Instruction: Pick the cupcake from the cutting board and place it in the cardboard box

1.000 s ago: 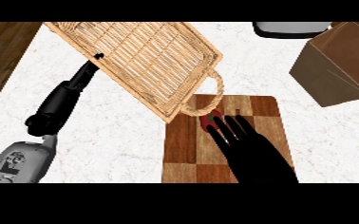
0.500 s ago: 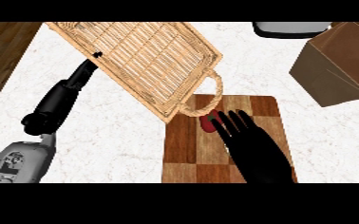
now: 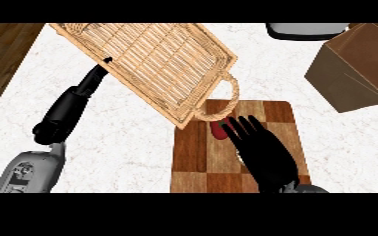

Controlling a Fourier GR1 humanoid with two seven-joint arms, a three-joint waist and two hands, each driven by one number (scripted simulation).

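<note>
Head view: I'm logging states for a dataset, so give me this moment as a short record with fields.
cupcake: on the cutting board, mostly hidden by the right hand; only a red part shows
cutting board: on the counter, partly under the wicker tray's handle
right hand: over the cupcake, fingers spread, not curled round it
left hand: left on the counter, its fingertips at the tray's edge
wicker tray: upper middle
cardboard box: right edge

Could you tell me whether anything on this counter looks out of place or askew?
Yes: the wicker tray lies skewed across the counter, and its handle loop overhangs the top edge of the cutting board, close to the red cupcake that the right hand covers. The cardboard box stands apart at the right.
</note>
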